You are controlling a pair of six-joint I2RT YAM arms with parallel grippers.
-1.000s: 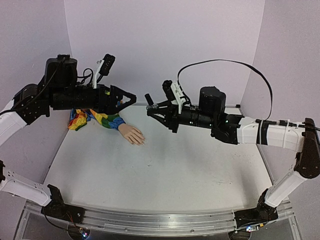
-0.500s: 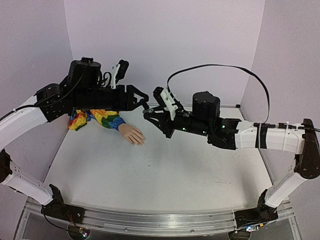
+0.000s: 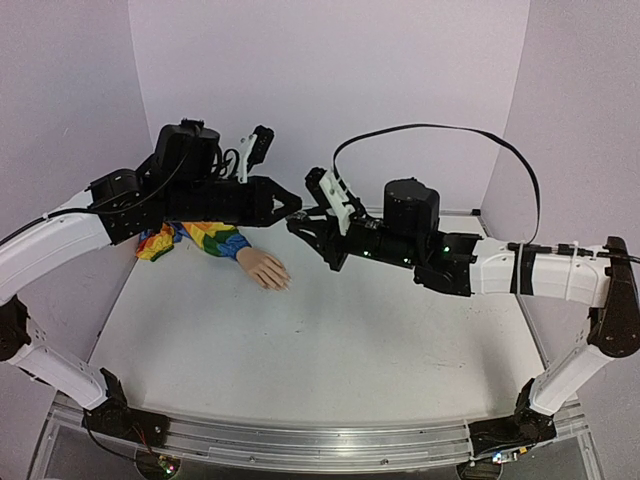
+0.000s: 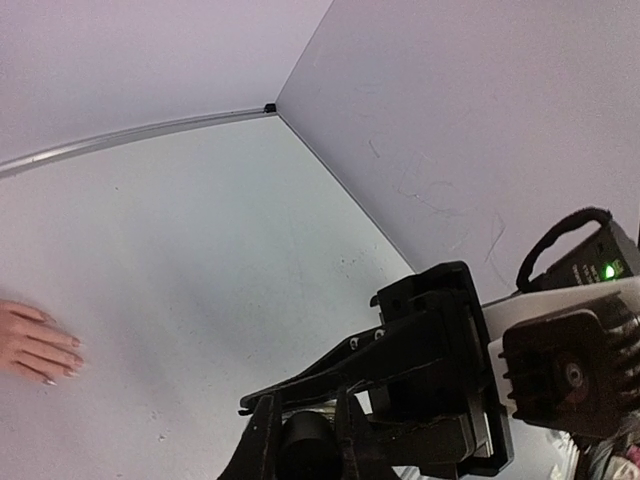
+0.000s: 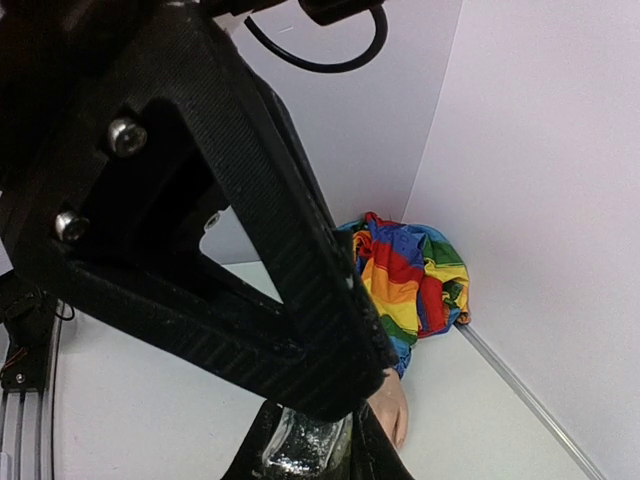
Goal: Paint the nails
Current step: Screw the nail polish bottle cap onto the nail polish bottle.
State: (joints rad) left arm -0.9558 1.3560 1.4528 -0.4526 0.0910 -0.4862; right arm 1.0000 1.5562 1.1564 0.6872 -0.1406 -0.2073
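So, uncapping step I'd say: left gripper point(image 3: 293, 207) clamped on the dark cap point(image 4: 305, 440), right gripper point(image 3: 300, 226) pinching the glittery bottle point(image 5: 305, 448), upper middle of the frame. Next needs a twist and a straight pull. The nails point(image 4: 74, 343) are tiny, on the peach fake hand point(image 3: 265, 268) lying flat center-left, rainbow sleeve point(image 3: 205, 238) behind it; can't tell if they're painted.

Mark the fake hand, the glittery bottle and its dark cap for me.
fake hand point(image 3: 264, 270), top view, back of the hand.
glittery bottle point(image 5: 305, 450), right wrist view, sparkly lower body.
dark cap point(image 4: 303, 442), left wrist view, rounded side facing the camera.
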